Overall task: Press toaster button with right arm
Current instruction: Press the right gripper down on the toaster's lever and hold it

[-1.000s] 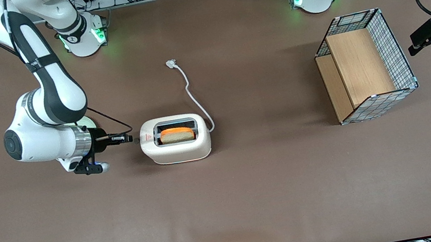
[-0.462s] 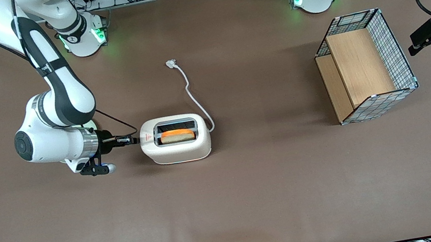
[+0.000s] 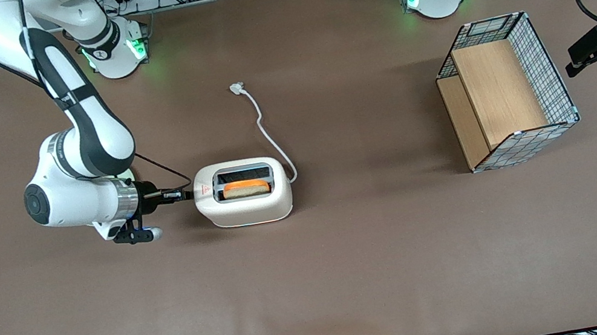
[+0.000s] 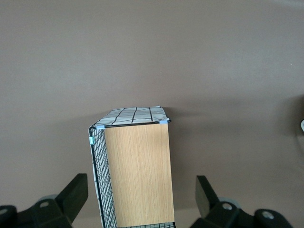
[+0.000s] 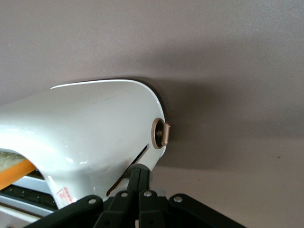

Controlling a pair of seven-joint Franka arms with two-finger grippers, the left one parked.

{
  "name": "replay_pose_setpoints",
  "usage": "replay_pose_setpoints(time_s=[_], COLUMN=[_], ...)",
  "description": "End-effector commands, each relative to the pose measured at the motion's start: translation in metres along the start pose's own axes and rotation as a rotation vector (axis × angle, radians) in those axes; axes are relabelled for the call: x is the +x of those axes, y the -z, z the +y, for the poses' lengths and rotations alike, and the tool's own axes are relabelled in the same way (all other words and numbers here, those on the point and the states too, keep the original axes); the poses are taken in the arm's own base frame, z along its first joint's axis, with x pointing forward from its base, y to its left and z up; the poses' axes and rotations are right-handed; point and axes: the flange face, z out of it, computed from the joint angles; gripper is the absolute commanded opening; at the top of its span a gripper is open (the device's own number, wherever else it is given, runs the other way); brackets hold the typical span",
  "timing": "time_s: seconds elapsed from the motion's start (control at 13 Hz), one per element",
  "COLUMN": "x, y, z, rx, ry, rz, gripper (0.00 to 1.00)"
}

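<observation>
While tool (image 3: 188, 195), fingers together, touches toaster (image 3: 242, 193), slot runs lengthwise toward it.

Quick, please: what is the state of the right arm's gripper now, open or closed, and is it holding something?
Gripper: shut, holding nothing, its tips against the end of the toaster that faces the working arm, pressing down the toaster button.

Brown desk (image 3: 355, 280) carries everything. White toaster (image 3: 242, 193) sits toward working arm's end; its cord (image 3: 267, 130) trails across desk surface to plug (image 3: 238, 87), farther from front camera. Wire basket (image 3: 506, 91) with wooden panels sits toward parked arm's end. Hand (image 3: 188, 194) touches toaster's end.
</observation>
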Motion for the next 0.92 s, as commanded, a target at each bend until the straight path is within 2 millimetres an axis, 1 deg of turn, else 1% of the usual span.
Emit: replay_pose_setpoints(time_s=[0.0, 0.38, 0.46, 0.69, 0.85], x=[0.000, -0.001, 0.001, 0.002, 0.003], y=[-0.023, -0.053, -0.055, -0.071, -0.076], z=[0.006, 0.012, 0.012, 0.019, 0.021], rx=[0.006, -0.023, -0.025, -0.042, -0.048], ry=[0.011, 0.005, 0.007, 0.012, 0.022], rz=[-0.019, -0.018, -0.010, -0.004, 0.004], gripper=[0.00, 0.00, 0.00, 0.00, 0.00])
